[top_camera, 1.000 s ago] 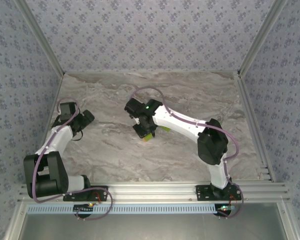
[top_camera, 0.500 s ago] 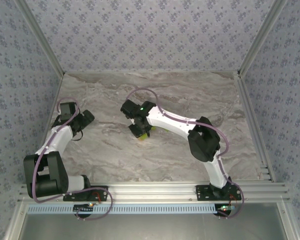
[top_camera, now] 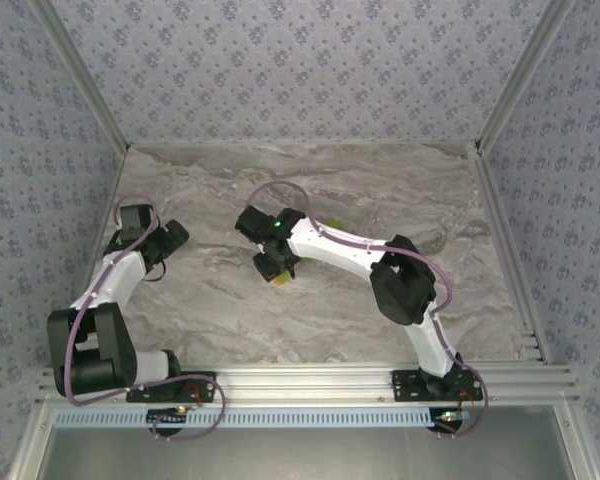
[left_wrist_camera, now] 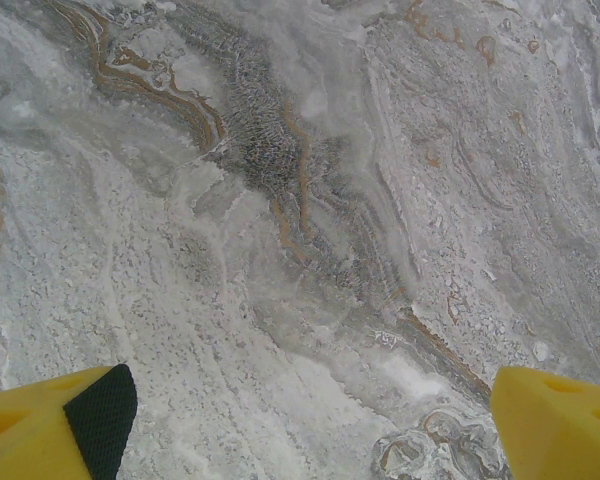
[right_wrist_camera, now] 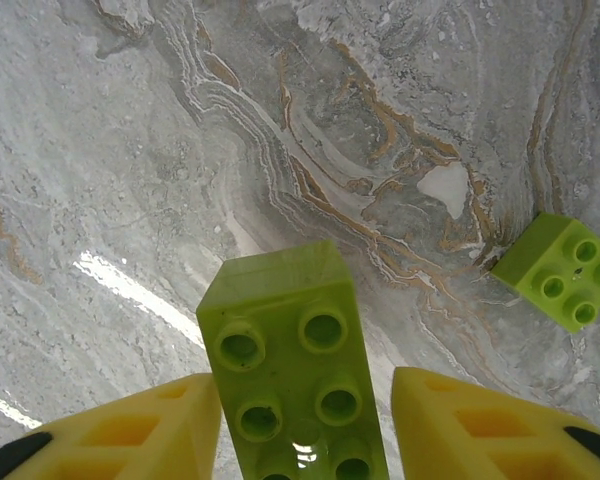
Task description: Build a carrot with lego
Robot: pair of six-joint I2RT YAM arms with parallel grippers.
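A lime-green lego brick (right_wrist_camera: 298,370) sits studs-up on an orange part, well above the marble table, between the yellow fingers of my right gripper (right_wrist_camera: 305,400). The jaws stand apart, with a clear gap on the brick's right side. In the top view the right gripper (top_camera: 277,266) hovers over this brick (top_camera: 281,279) at the table's middle. A second, smaller lime-green brick (right_wrist_camera: 563,270) lies to the right, seen past the right arm as a green spot (top_camera: 333,222). My left gripper (left_wrist_camera: 305,400) is wide open over bare marble, at the table's left (top_camera: 175,236). The carrot's orange part shows below the green brick.
The marble tabletop (top_camera: 230,320) is ringed by patterned walls. An aluminium rail (top_camera: 320,378) runs along the near edge by the arm bases. The right arm's elbow (top_camera: 405,290) stretches across the middle right.
My right arm has swung left and nearer with the green brick. Its jaws, shut on the brick before, have now parted. The left arm has not moved.
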